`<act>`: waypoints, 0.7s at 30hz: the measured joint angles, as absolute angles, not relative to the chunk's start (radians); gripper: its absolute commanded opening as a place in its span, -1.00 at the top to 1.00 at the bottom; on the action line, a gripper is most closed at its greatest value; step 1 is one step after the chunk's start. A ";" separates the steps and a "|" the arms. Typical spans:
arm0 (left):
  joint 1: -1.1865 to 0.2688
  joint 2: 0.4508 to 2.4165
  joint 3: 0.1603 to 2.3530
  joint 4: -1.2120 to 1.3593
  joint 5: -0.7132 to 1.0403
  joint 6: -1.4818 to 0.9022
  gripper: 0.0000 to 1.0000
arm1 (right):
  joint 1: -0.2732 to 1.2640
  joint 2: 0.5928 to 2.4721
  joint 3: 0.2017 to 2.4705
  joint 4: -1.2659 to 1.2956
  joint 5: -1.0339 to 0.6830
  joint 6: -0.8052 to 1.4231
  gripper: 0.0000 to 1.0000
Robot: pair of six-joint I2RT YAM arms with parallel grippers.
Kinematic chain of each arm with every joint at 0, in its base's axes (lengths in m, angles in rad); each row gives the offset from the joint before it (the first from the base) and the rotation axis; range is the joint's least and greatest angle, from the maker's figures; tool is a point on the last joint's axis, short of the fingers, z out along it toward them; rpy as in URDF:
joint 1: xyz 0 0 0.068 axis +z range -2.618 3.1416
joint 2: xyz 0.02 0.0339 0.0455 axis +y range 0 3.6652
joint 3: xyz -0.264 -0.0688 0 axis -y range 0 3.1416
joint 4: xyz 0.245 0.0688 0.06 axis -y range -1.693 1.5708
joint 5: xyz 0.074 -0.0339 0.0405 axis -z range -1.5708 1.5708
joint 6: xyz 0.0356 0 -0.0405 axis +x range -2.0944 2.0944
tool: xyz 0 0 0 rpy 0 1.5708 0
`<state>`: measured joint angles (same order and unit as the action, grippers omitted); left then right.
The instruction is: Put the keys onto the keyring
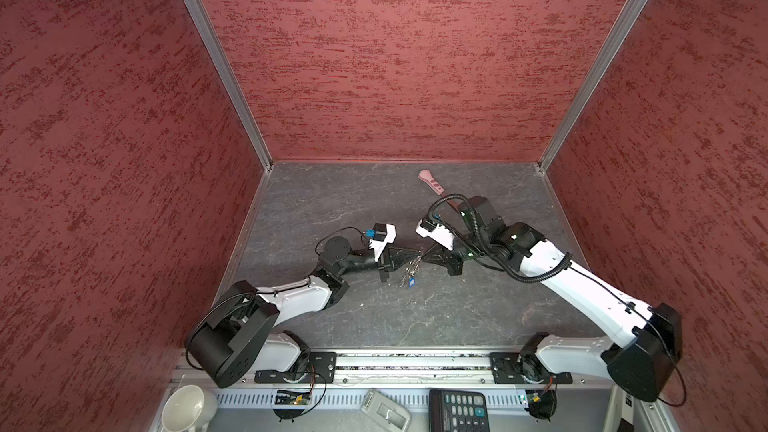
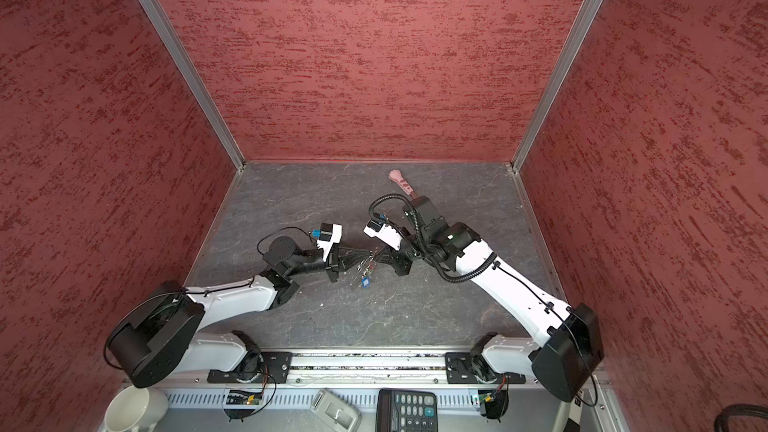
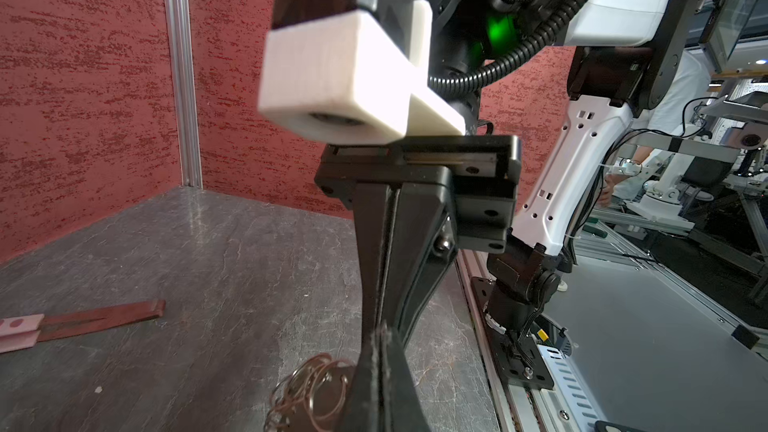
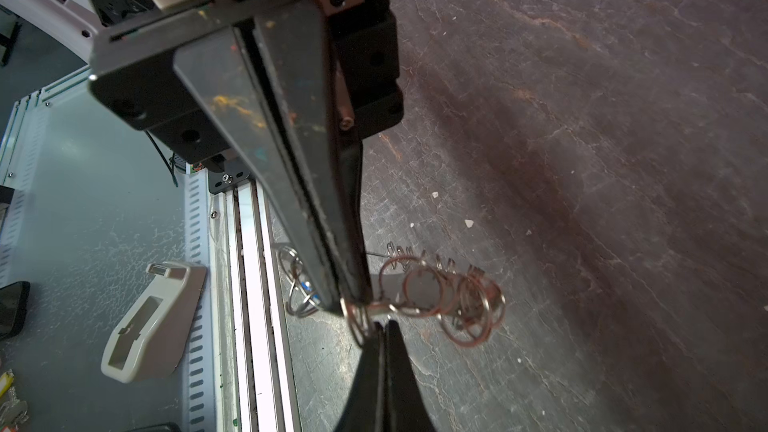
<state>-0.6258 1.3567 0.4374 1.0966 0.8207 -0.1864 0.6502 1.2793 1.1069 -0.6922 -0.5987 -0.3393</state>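
Hanging above the middle of the table, the keyring is pinched by the closed left gripper. The right gripper is shut tip-to-tip against it. A blue key is seen dangling lowest.

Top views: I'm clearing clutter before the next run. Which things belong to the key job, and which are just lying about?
In the job: keyring, blue-tagged key hanging from it, left gripper and right gripper, both shut on it.
Lying about: pink-handled tool, white mug, calculator, grey plastic holder.
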 measured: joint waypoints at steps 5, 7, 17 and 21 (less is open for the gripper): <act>-0.633 1.359 0.437 1.120 0.812 -0.191 1.00 | 0.649 1.279 1.076 -0.647 -0.598 -0.324 0.89; -0.633 1.362 0.437 1.124 0.809 -0.192 1.00 | 0.648 1.277 1.076 -0.636 -0.592 -0.319 0.85; -0.634 1.364 0.437 1.124 0.783 -0.193 1.00 | 0.642 1.171 1.069 -0.630 -0.485 -0.288 0.68; -0.634 1.369 0.437 1.132 0.783 -0.193 1.00 | 0.640 1.133 1.044 -0.609 -0.497 -0.287 0.59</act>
<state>-0.6342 1.3693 0.4374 1.1320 0.7826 -0.1928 0.6403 1.1332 1.0435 -0.6086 -0.4969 -0.2867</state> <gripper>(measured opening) 0.047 0.185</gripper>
